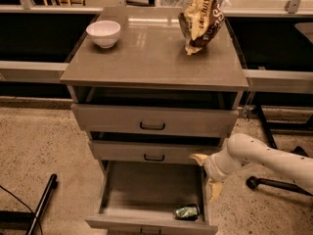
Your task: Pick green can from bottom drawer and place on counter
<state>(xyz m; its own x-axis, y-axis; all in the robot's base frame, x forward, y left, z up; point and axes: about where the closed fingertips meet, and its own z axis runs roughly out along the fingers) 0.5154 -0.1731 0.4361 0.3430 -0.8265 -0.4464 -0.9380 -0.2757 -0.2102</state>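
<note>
The green can (187, 212) lies on its side in the front right corner of the bottom drawer (142, 187), which is pulled open. My gripper (207, 174) hangs at the drawer's right edge, above and slightly right of the can, not touching it. Its two yellowish fingers (214, 190) are spread apart and hold nothing. The white arm reaches in from the right. The counter (151, 58) is the grey-brown top of the cabinet.
A white bowl (103, 33) stands at the counter's back left and a yellow-and-brown chip bag (200, 16) at its back right. The two upper drawers (152, 121) stick out slightly. A dark pole (41, 204) lies on the floor at left, a chair base (274, 182) at right.
</note>
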